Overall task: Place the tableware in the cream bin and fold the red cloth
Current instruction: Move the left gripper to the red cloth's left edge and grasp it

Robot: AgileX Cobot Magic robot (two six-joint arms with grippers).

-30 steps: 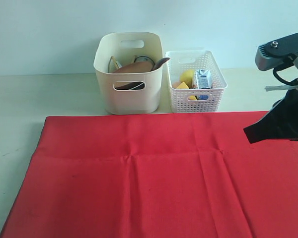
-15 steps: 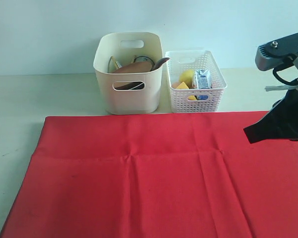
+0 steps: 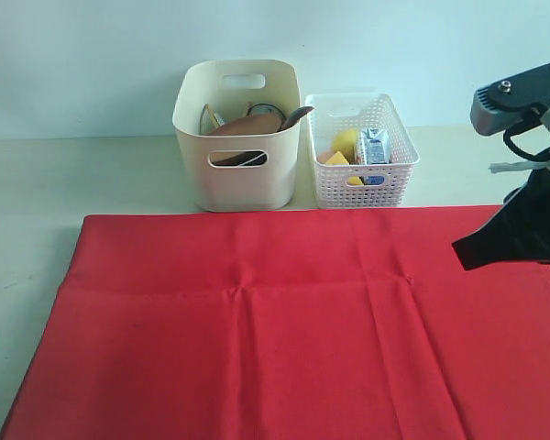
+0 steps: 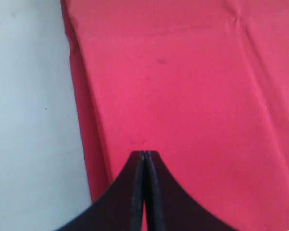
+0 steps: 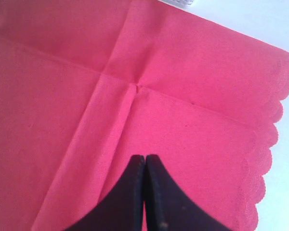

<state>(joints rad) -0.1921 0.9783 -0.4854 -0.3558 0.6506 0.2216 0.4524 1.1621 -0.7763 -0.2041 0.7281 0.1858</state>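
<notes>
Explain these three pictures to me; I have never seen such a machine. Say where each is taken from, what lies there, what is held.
This is a robot with two arms, each ending in a black two-fingered gripper. The wide picture comes from a camera off the arms; the other two come from cameras on the wrists, looking past the fingers. On the pale table lies a big red cloth, spread flat. Behind it stand a cream bin holding tableware and a white perforated basket with food and a blue carton. The right gripper is over the cloth's scalloped side, the left gripper over the opposite edge. Both are shut and hold nothing.
</notes>
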